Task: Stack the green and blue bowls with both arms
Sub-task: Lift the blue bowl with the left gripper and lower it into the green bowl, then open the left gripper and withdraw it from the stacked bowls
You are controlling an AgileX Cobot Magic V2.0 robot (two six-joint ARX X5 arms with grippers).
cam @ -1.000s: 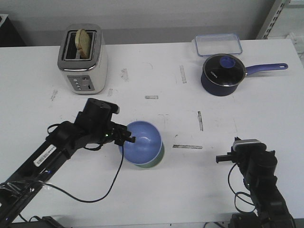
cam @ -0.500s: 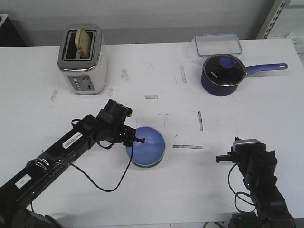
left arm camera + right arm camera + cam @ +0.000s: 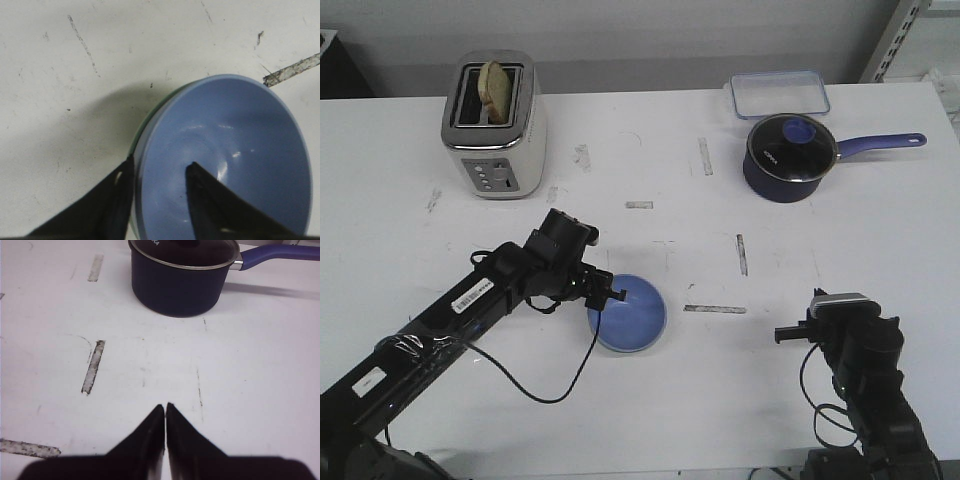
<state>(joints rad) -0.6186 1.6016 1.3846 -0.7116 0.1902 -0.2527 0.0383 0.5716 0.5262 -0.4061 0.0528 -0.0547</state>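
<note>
The blue bowl (image 3: 628,315) is nested in the green bowl (image 3: 136,140) on the desk (image 3: 720,400), its rim being released by the left end effector (image 3: 156,172). Only withdrawing the arm appears left. The right end effector (image 3: 165,412) is pressed together, empty.

The left arm (image 3: 470,300) enters from the lower left of the front view and extends diagonally toward the centre of the frame, with a black cable looping beneath it. The left gripper (image 3: 612,296) sits at centre frame, its fingers (image 3: 117,200) straddling the rim of the blue bowl (image 3: 628,314), one inside and one outside, in contact with the wall.

The right arm (image 3: 870,390) stands folded at the lower right of the front view, wrist raised. The right gripper (image 3: 165,412) points forward with both fingertips pressed together, holding nothing.
</note>
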